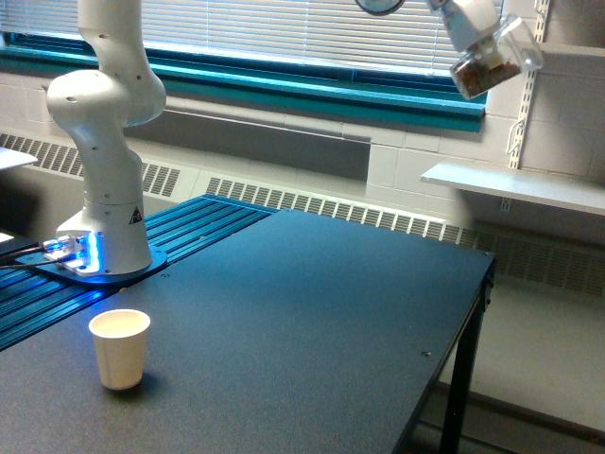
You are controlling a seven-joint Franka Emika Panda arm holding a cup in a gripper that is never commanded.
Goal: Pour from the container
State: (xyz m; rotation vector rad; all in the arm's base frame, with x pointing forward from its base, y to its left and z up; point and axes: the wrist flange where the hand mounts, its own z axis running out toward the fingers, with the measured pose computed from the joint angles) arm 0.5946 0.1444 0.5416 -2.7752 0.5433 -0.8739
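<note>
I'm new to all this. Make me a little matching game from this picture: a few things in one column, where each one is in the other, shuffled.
Things:
1. white paper cup
2. clear container
3. robot base
4. white shelf

Places:
A. held high in the air at the top of the exterior view, tilted, brown contents inside
B. on the wall at the exterior view's right, beyond the table
C. standing upright on the dark table, near corner
D. on the blue ribbed surface, glowing blue at its foot

Pairs: 1-C, 2-A, 3-D, 4-B
</note>
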